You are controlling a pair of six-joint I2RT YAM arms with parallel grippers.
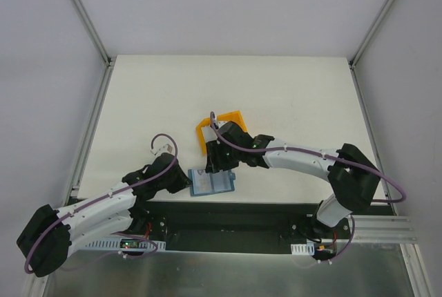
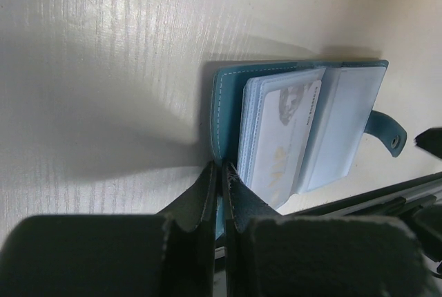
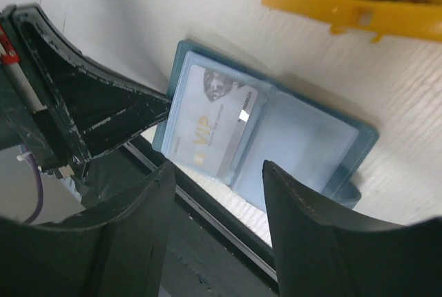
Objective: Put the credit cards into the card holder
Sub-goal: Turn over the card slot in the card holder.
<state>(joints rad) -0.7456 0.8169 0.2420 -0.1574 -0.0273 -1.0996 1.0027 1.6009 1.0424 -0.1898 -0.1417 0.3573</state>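
One credit card point(image 3: 210, 128) marked "VIP" lies in the card holder point(image 3: 319, 142).

Both arms are made of white tubes with big black lumps at the bends. The left arm point(image 1: 103, 207) and the right arm point(image 1: 304, 162) each have a thin purple cable point(image 1: 168, 146) that runs along them in loops. A small white piece point(image 1: 159, 148) sits by the left arm's cable. Each arm grows out of a low black base point(image 1: 131, 243) with tiny coloured lights and a white strip with slots.

The left gripper point(image 2: 217, 169) is black. Its fingers point(image 2: 238, 197) are flat, with rough, pale edges. The right gripper point(image 3: 217, 173) is black too, with thick, rounded, dull fingers point(image 3: 311, 228). From the right wrist, the left gripper's side looks like a black triangle with white scratches, next to a small red and white part point(image 3: 7, 48).
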